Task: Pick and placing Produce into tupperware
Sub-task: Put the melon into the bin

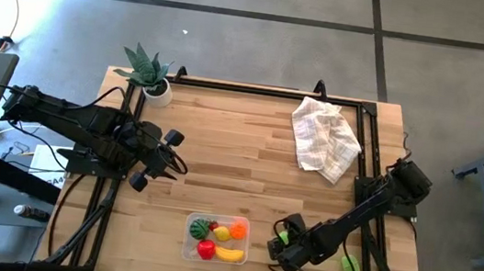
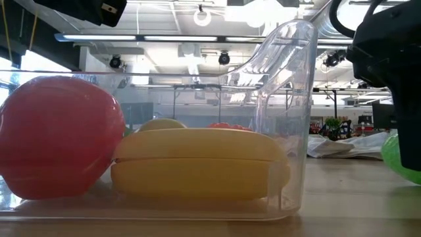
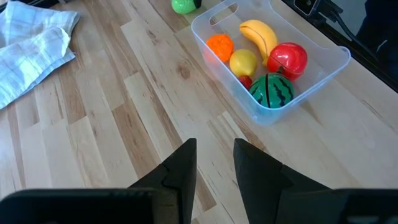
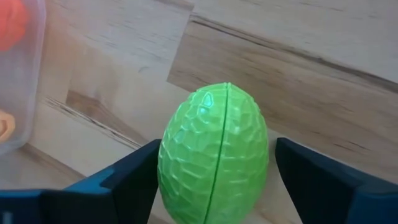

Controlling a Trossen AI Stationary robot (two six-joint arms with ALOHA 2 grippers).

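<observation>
Right gripper (image 4: pixel 214 180) low over the wooden tabletop (image 1: pixel 241 145), just beside the clear container (image 1: pixel 216 239); its two dark fingers (image 4: pixel 134 177) stand apart, one on either side of a green bumpy toy fruit (image 4: pixel 214 152); the fruit sits between the fingers, filling most of the gap; a thin gap shows on one side, so whether the pads touch it I cannot tell; from above the same green fruit (image 1: pixel 279 240) shows at the fingers' end, on the side nearer the container.

Container holds the sorted produce: a small watermelon (image 3: pixel 272 91), a red apple (image 3: pixel 288 60), a yellow banana (image 3: pixel 260 36), a lemon (image 3: pixel 243 61) and an orange piece (image 3: pixel 220 46); in the level view the apple (image 2: pixel 59 138) and the banana (image 2: pixel 197 164) press up against the clear wall (image 2: pixel 293 118), the banana lying flat on the container floor.

A second green piece (image 1: pixel 351 266) lies on the tabletop behind the right gripper, beside that arm, well apart from the container.

Left gripper (image 3: pixel 214 158) hangs over bare tabletop, well away from the container; its fingers (image 3: pixel 183 165) drawn together with only a slim slit between the tips, nothing held; container lies ahead of the fingertips and off to one side.

A crumpled white checked cloth (image 1: pixel 323 138) lies toward the far right of the tabletop; a spiky green plant in a white pot (image 1: pixel 150 73) stands at the far left corner.
</observation>
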